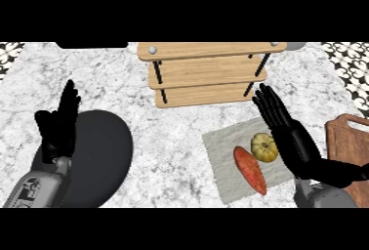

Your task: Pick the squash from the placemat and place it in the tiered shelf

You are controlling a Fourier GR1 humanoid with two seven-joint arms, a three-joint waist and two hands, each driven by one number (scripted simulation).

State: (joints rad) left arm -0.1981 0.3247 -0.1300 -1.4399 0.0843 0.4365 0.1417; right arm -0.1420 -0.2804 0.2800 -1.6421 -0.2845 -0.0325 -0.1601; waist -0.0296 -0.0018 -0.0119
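grey forearms (37, 188) end in black hands (57, 128).

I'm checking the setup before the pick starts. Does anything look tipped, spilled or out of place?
Nothing stands out. The squash and a sweet potato lie on the placemat, the tiered shelf stands upright, and both the left hand and right hand are open.
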